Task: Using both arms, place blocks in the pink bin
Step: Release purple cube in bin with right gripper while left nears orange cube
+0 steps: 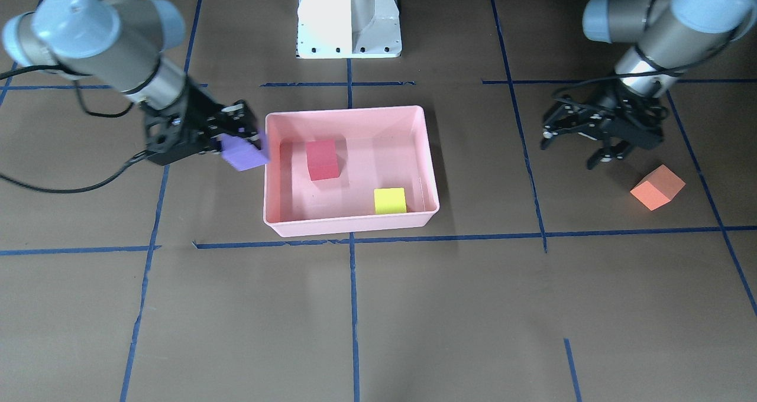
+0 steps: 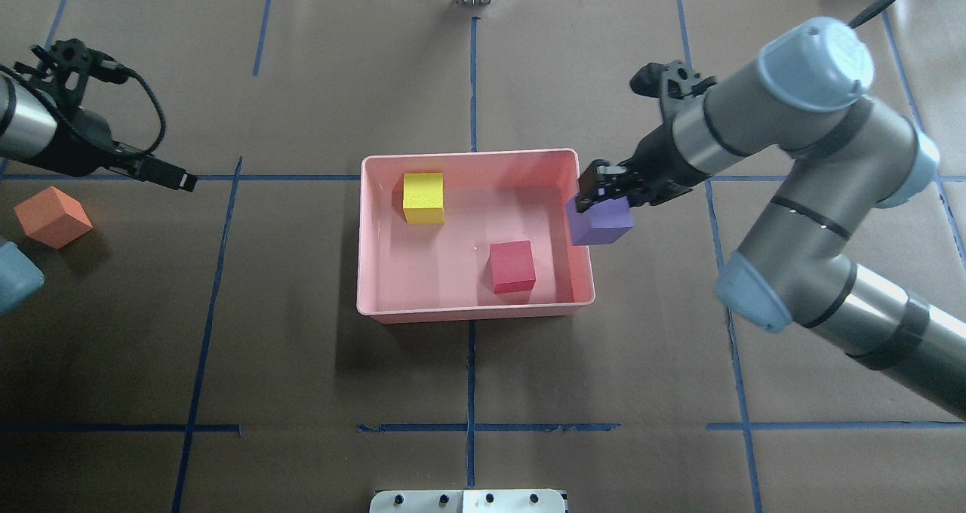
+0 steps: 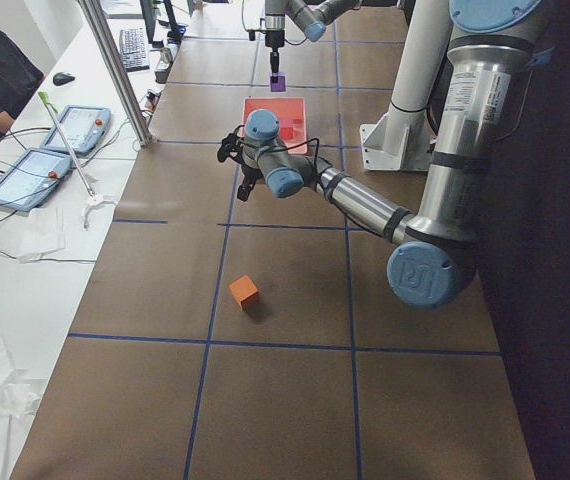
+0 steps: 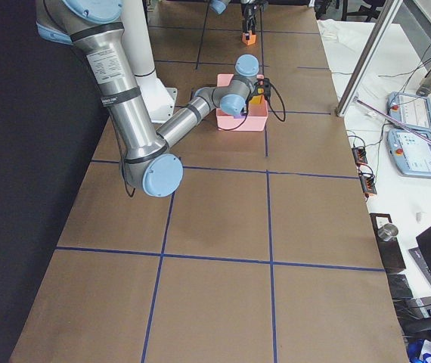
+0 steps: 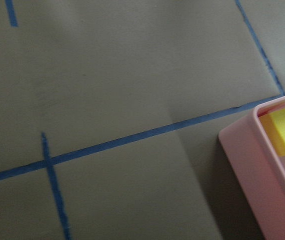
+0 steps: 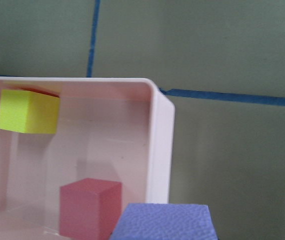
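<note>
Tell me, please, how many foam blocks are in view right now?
4. The red block and yellow block lie inside the pink bin; the purple block is gripped by the right pincer at the bin's rim; the orange block sits on the table, outside. None seems hidden.

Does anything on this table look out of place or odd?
Nothing spilled or damaged. The orange block sits alone outside the pink bin, skewed to the tape lines; the right hand holds the purple block at the bin's rim.
</note>
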### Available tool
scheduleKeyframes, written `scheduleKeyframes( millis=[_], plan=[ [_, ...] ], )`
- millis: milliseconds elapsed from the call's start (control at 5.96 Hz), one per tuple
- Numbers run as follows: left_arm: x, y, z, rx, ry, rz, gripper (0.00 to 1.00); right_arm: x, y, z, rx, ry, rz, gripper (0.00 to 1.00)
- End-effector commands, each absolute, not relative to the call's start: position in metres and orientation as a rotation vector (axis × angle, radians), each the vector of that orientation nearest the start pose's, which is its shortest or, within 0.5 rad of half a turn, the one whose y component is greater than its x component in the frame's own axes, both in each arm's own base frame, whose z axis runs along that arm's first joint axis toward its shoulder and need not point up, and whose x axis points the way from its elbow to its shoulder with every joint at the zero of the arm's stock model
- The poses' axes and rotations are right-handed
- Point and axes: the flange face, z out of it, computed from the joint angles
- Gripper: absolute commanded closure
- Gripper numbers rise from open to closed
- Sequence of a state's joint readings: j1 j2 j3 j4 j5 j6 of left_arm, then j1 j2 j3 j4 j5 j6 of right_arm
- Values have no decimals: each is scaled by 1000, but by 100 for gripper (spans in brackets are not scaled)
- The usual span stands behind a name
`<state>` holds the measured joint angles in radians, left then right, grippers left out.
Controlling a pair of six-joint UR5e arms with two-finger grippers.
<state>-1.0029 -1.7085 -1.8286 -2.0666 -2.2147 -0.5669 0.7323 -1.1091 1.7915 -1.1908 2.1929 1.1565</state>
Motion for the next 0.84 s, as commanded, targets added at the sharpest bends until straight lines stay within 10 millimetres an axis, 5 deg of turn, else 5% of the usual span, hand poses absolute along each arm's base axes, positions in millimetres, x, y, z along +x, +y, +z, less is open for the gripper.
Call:
scheduleKeyframes(
  millis=[0,335,671],
  plan=[
    [196,-520,448,410,915,327,0,-468,-432,207,103,-1133,7,81],
    [188,-526,462,414,892,345,0,-471,-437,218,104,-1092,30,34],
    [181,-532,474,404,880,325,0,-468,-446,223,104,-1055,60,41]
  ],
)
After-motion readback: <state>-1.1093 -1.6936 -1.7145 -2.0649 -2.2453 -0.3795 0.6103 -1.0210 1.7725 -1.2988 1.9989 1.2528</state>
